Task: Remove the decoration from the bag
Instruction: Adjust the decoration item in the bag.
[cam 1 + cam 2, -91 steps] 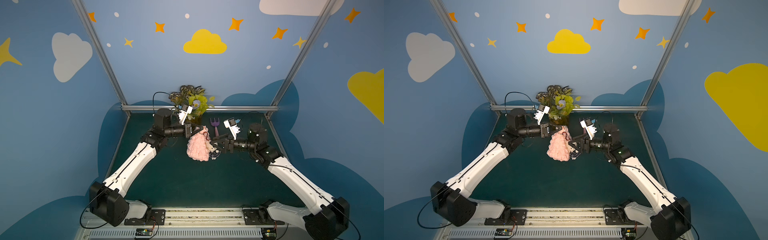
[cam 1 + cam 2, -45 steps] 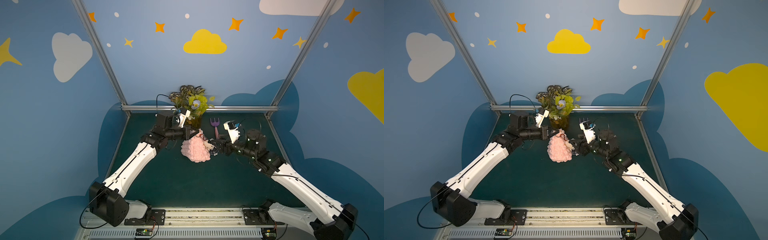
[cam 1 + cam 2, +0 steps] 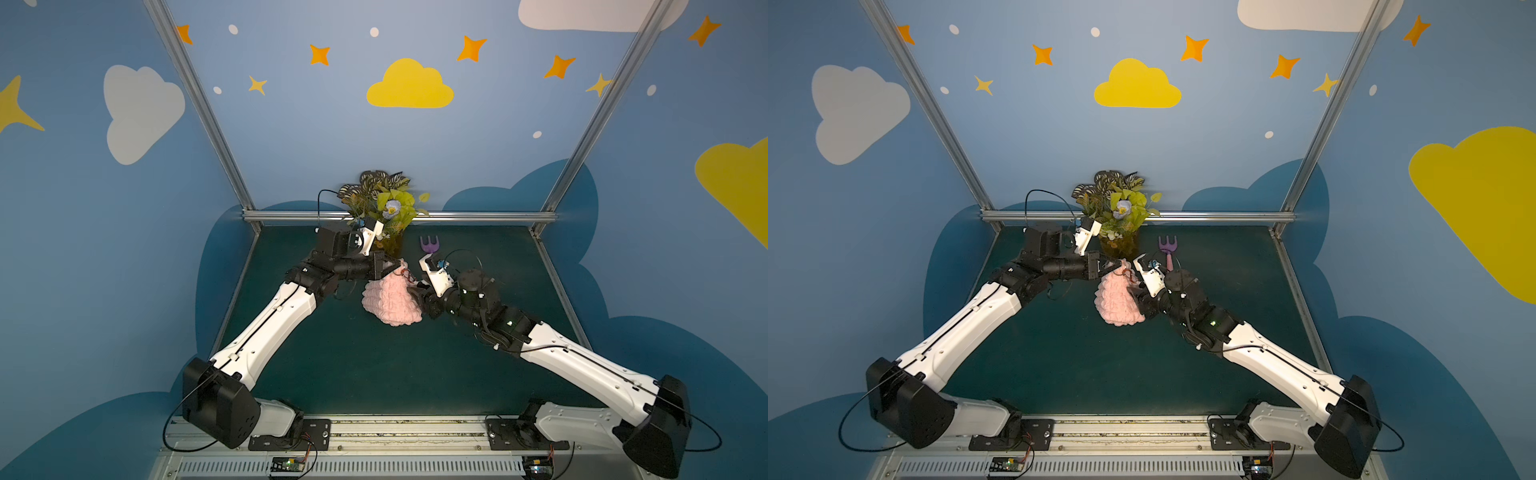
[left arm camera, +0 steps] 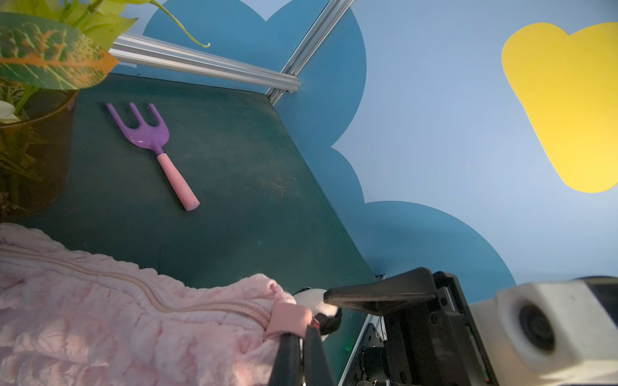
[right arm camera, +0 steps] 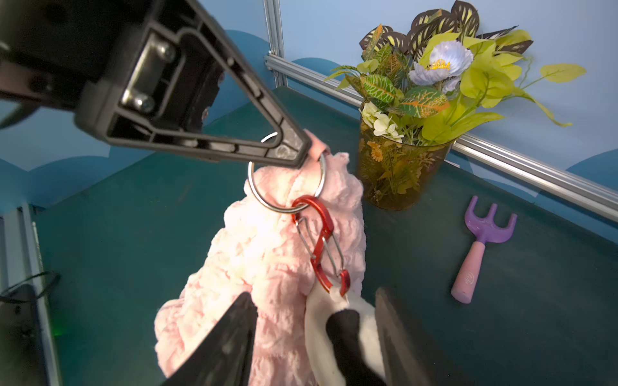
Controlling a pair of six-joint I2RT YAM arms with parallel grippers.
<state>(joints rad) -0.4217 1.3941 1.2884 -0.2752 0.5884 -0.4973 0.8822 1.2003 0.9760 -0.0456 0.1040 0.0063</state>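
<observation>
The pink quilted bag (image 3: 390, 301) (image 3: 1119, 301) (image 5: 264, 267) hangs bunched above the green table. My left gripper (image 3: 397, 266) (image 4: 302, 334) is shut on the pink tab at the bag's top end. From that end hang a steel ring (image 5: 287, 187) and a red carabiner (image 5: 321, 247). The decoration (image 5: 317, 331) (image 4: 312, 299), a white plush with a dark part, dangles from the carabiner against the bag. My right gripper (image 5: 314, 294) (image 3: 415, 291) is open, its jaws astride the decoration and a fold of the bag. Both top views hide the decoration.
A vase of artificial flowers (image 3: 386, 216) (image 5: 401, 167) stands just behind the bag by the back rail (image 3: 478, 216). A purple-and-pink toy fork (image 3: 430, 245) (image 5: 481, 244) lies to the vase's right. The two arms meet closely over the table's middle.
My right arm has swung in and turned, bringing its jaws up against the bag's right side around the decoration. The bag has stayed in about the same place. The left gripper has kept its hold.
</observation>
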